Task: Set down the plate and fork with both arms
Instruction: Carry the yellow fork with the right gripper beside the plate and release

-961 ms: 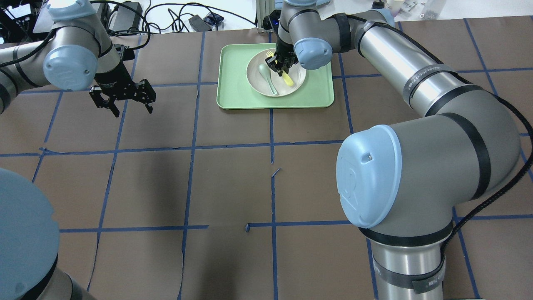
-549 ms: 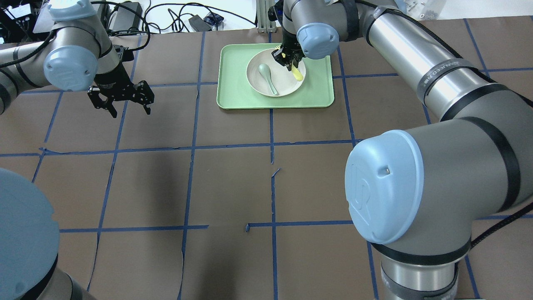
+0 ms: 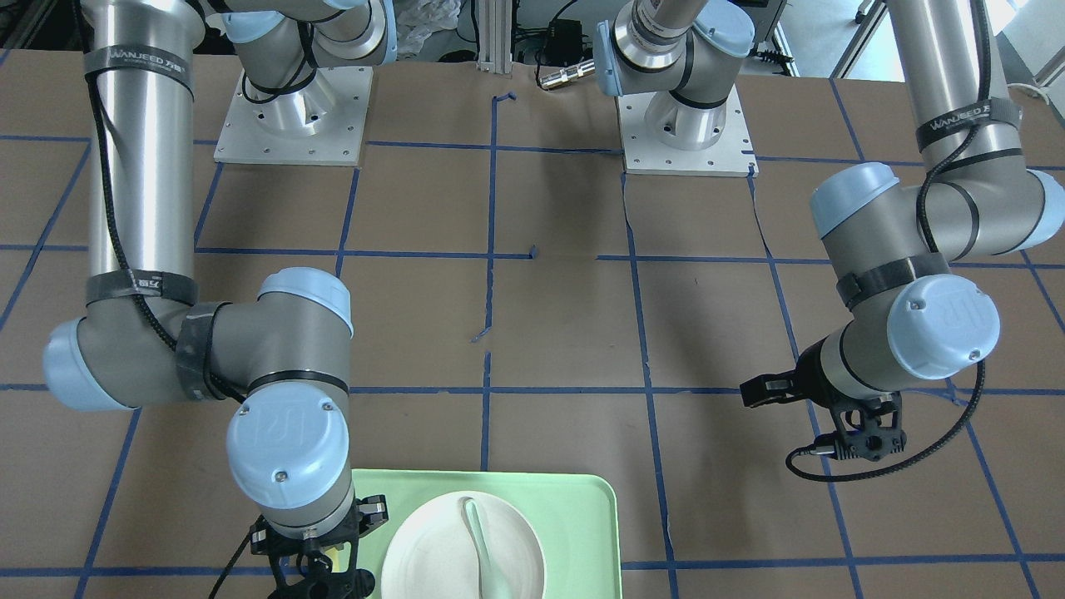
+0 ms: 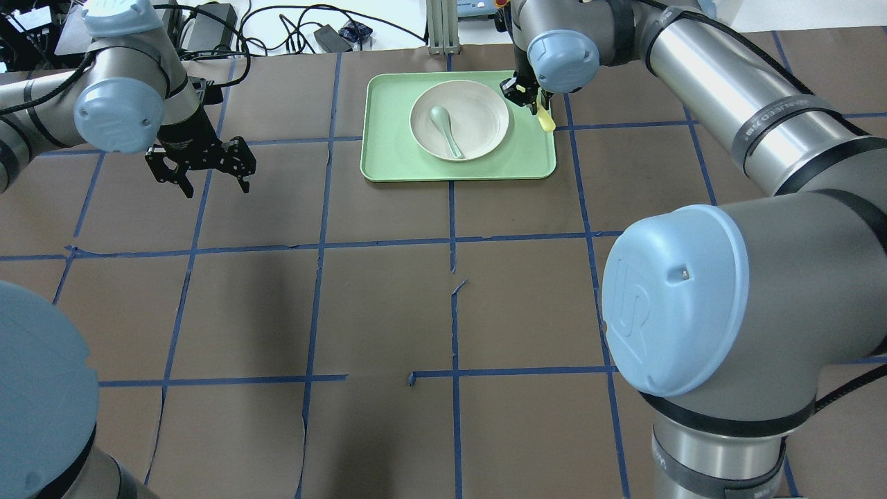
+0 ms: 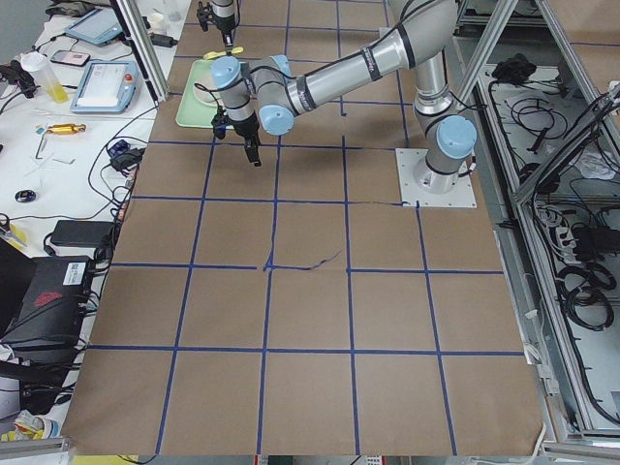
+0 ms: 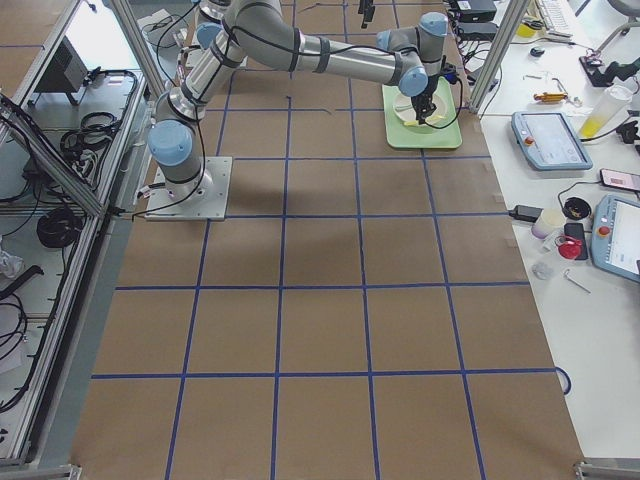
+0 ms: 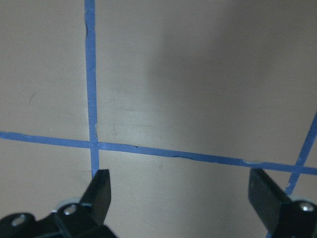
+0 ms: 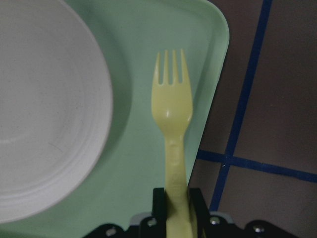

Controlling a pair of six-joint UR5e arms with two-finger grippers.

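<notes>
fork (image 8: pixel 172 106) tines-outward in right claw (image 8: pixel 176 199)

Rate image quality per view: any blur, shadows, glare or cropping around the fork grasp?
Right wrist-mounted: the fork is sharp, evenly lit, no glare; the plate shades the tray softly. Left wrist-mounted: slightly soft, dimmer upper right of the table. Overhead exterior: sharp, one broad soft shadow on the table. Exterior front-facing: the right gripper is cut by the bottom edge.

1. One plate (image 4: pixel 480 111).
2. One fork (image 8: pixel 172 115).
3. One spoon (image 4: pixel 444 129).
4. One tray (image 4: pixel 388 161).
5. Two arms: left arm (image 4: pixel 119 111), right arm (image 4: pixel 721 76).
6. Two end effectors: left end effector (image 4: pixel 216 188), right end effector (image 8: pixel 177 197).
7. One desk (image 4: pixel 388 305).
</notes>
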